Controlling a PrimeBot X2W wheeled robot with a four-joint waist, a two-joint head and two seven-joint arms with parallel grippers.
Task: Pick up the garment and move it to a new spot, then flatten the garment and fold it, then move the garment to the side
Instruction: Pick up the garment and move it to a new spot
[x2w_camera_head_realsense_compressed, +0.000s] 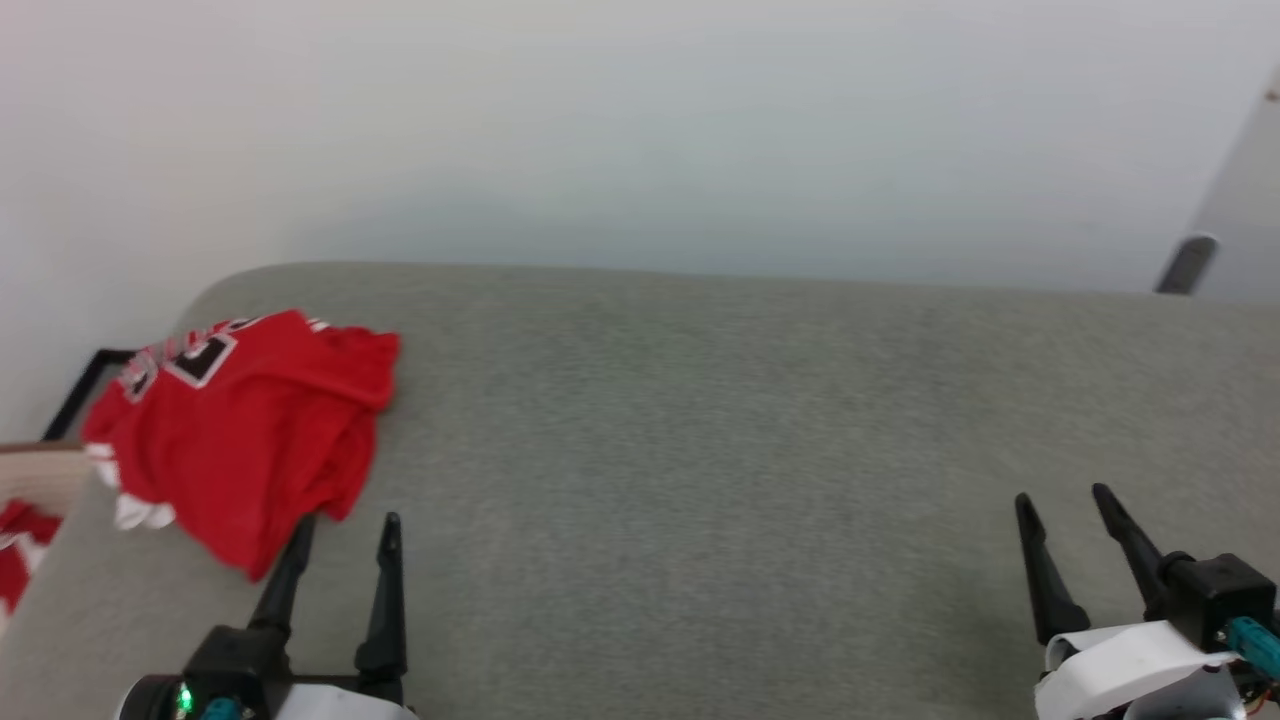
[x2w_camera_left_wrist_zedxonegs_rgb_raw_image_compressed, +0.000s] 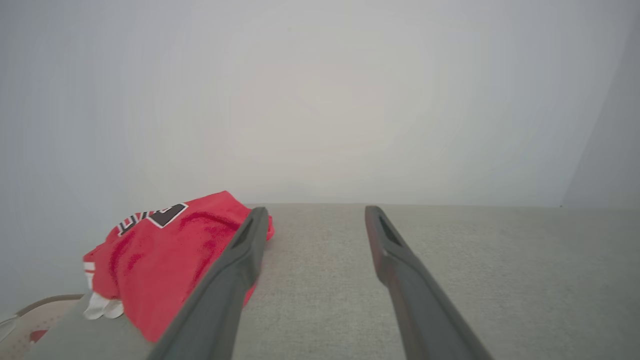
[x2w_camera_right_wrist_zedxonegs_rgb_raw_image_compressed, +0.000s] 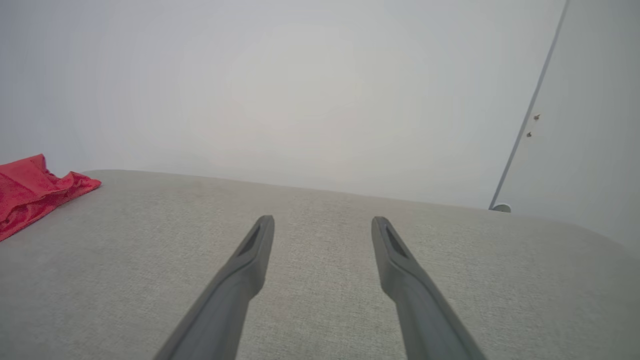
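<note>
One crumpled garment (x2w_camera_head_realsense_compressed: 240, 430) lies at the left corner of the grey surface (x2w_camera_head_realsense_compressed: 700, 450); our left gripper (x2w_camera_head_realsense_compressed: 347, 520) hovers released at that corner, our right gripper (x2w_camera_head_realsense_compressed: 1061, 493) released near its right edge. It seems to overhang, so a shallow pinch might drag it off.

The garment (x2w_camera_head_realsense_compressed: 245, 430) — a red jersey T-shirt — lies bunched in a loose, wrinkled heap at the left end of the grey fabric surface (x2w_camera_head_realsense_compressed: 700, 450), near its rounded corner. Black white-edged lettering (x2w_camera_head_realsense_compressed: 195, 358) shows on its far part; a white bit of sleeve (x2w_camera_head_realsense_compressed: 140, 512) pokes out at its left edge — neither flattened nor folded
</note>
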